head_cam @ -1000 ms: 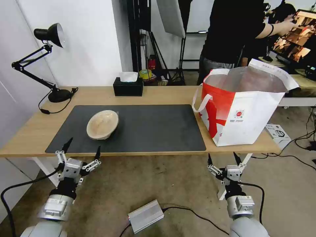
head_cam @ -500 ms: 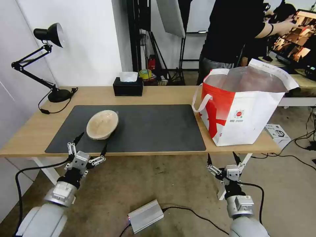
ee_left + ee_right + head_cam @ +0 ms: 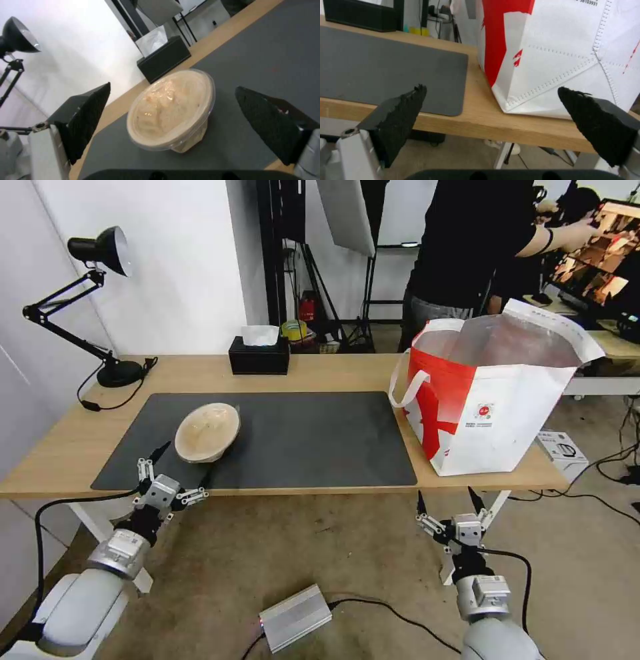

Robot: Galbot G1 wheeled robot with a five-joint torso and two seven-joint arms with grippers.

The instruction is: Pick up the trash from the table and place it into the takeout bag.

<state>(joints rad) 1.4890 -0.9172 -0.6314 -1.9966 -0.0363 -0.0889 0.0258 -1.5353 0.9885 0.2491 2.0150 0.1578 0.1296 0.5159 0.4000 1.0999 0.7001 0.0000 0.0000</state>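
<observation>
A shallow beige bowl (image 3: 207, 431) sits tilted on the dark grey mat (image 3: 313, 440) of the light-wood table (image 3: 333, 370). In the left wrist view the bowl (image 3: 171, 108) lies ahead between my two black fingers, apart from both. My left gripper (image 3: 187, 461) is open, its fingertips just over the table's near edge and short of the bowl. The white and red takeout bag (image 3: 490, 403) stands open on the table's right end. Low in front of the table's right end, my right gripper (image 3: 445, 499) hangs open, facing the bag (image 3: 566, 55).
A black tissue box (image 3: 259, 355) stands at the table's back edge. A black desk lamp (image 3: 100, 307) is at the back left. A silver box (image 3: 295, 617) with cables lies on the floor between my arms. A white carton (image 3: 563, 450) sits on the floor beside the bag.
My left gripper has come down and moved forward to the table's near edge, closer to the beige bowl. The right gripper has barely moved.
</observation>
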